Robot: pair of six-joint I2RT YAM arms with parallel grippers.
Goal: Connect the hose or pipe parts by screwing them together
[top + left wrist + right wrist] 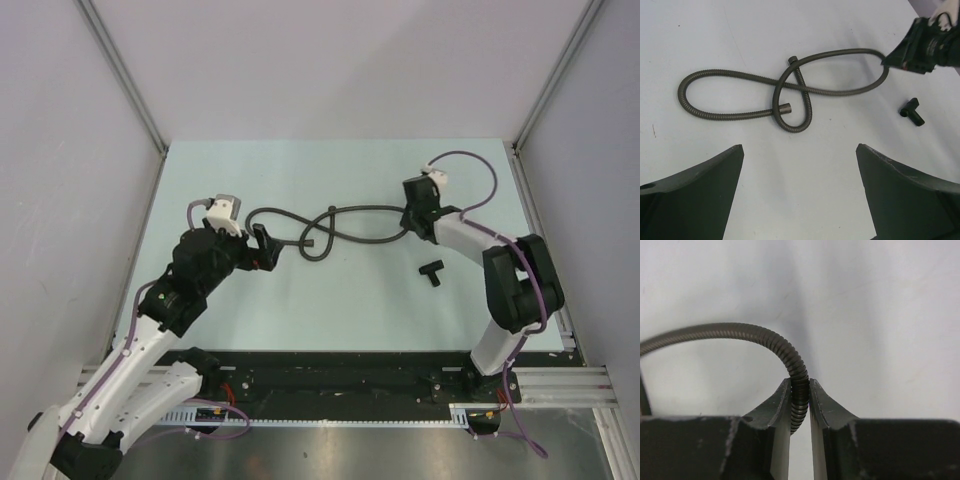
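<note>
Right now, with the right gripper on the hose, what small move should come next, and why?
Probably pull the right gripper to the right, then open it: its jaws are pressed on the corrugated hose, which lies looped over itself, while the left gripper hangs open, short of it. The black T-shaped fitting lies apart, untouched.

Pale table [300, 320]: looped hose [779, 82]; nearby, small black fitting [911, 111], possibly T-shaped.

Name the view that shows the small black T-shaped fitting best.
Left wrist: the small black T-shaped fitting appears largest and unobstructed. Top external shows it smaller. Right wrist does not show it.
</note>
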